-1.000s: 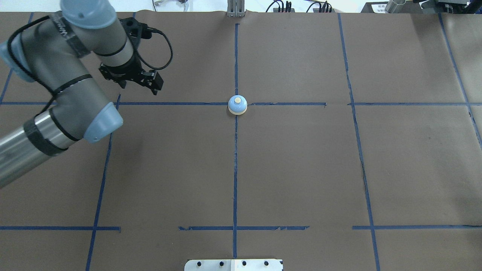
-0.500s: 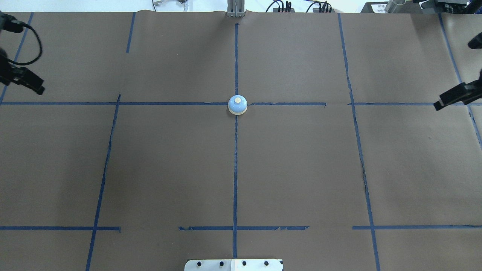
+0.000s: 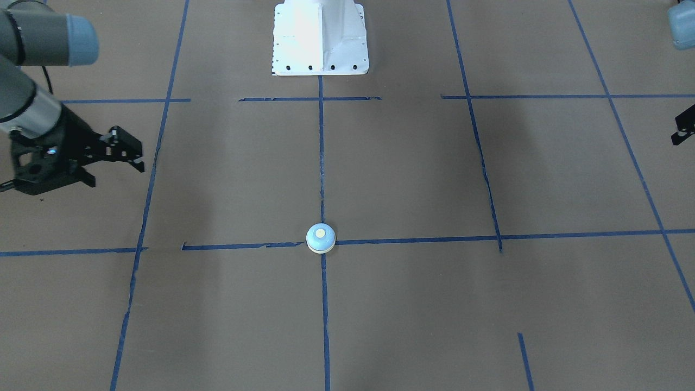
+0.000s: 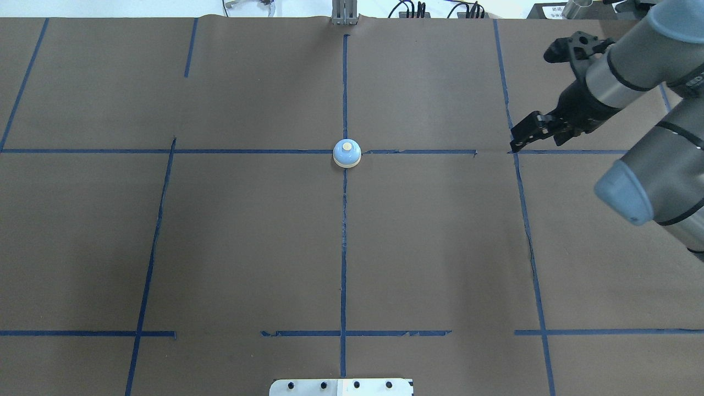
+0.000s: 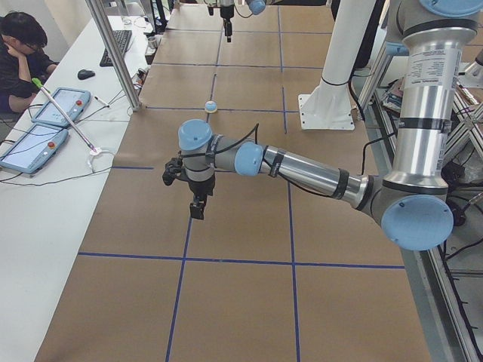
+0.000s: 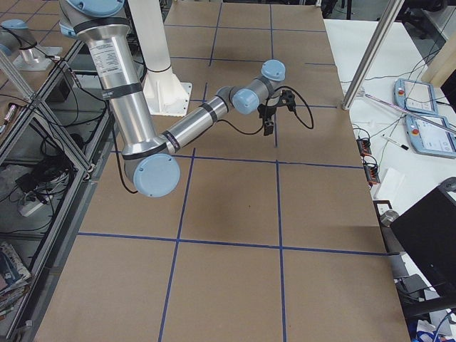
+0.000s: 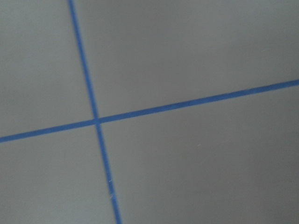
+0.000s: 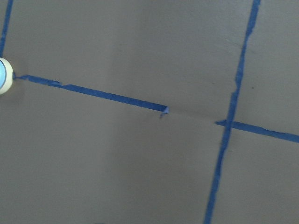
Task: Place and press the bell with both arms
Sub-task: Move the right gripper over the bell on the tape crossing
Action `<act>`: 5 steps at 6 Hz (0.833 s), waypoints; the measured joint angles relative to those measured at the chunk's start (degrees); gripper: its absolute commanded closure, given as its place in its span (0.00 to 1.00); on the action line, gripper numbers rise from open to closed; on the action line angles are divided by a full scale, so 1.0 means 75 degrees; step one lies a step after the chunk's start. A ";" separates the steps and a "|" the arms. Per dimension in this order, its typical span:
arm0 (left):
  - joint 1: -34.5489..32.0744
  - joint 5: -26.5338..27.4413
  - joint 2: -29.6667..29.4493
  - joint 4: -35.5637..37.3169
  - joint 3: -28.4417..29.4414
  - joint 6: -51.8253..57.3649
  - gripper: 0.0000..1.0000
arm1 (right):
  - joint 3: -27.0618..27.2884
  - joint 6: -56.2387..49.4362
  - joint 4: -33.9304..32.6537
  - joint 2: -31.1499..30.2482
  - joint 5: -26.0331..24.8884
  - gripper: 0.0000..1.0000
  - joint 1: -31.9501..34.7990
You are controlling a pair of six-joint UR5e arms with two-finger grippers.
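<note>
The light-blue bell [image 4: 347, 153] with a cream button stands upright where the middle tape lines cross; it also shows in the front view [image 3: 320, 238], the left side view [image 5: 211, 106] and at the left edge of the right wrist view [image 8: 3, 77]. My right gripper [image 4: 518, 144] hovers well to the bell's right over a tape crossing, and its fingers are open and empty; it also shows in the front view [image 3: 137, 159]. My left gripper [image 5: 197, 210] hangs far from the bell over the table's left part. Only a sliver of it shows in the front view [image 3: 684, 128], so I cannot tell its state.
Brown paper with blue tape lines [image 4: 344, 247] covers the table. The white pedestal [image 3: 320, 38] stands at the robot's side. A metal post [image 4: 344, 14] and cables lie at the far edge. An operator [image 5: 23, 53] sits by tablets beside the table.
The left arm has swung out of the overhead view to the left. The right arm has come in from the right edge toward the bell. The bell has not moved.
</note>
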 measured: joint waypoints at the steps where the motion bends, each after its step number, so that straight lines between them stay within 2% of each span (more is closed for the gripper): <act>1: -0.0200 -0.0016 0.0437 -0.0039 0.0055 0.0228 0.00 | -0.0209 0.0894 -0.0016 0.0645 -0.0463 0.00 -0.0607; 2: -0.0265 -0.0086 0.0654 -0.0091 0.0184 0.0315 0.00 | -0.0726 0.1810 -0.0020 0.1454 -0.0986 0.00 -0.1177; 3: -0.0287 -0.0225 0.0737 -0.0113 0.0267 0.0340 0.00 | -0.1561 0.2475 -0.0008 0.2327 -0.1462 0.01 -0.1632; 4: -0.0291 -0.0342 0.0753 -0.0120 0.0283 0.0337 0.00 | -0.2609 0.2903 0.0017 0.3216 -0.1880 0.16 -0.1984; 5: -0.0295 -0.0389 0.0757 -0.0121 0.0278 0.0330 0.00 | -0.3669 0.3143 0.0038 0.4047 -0.2113 0.54 -0.2181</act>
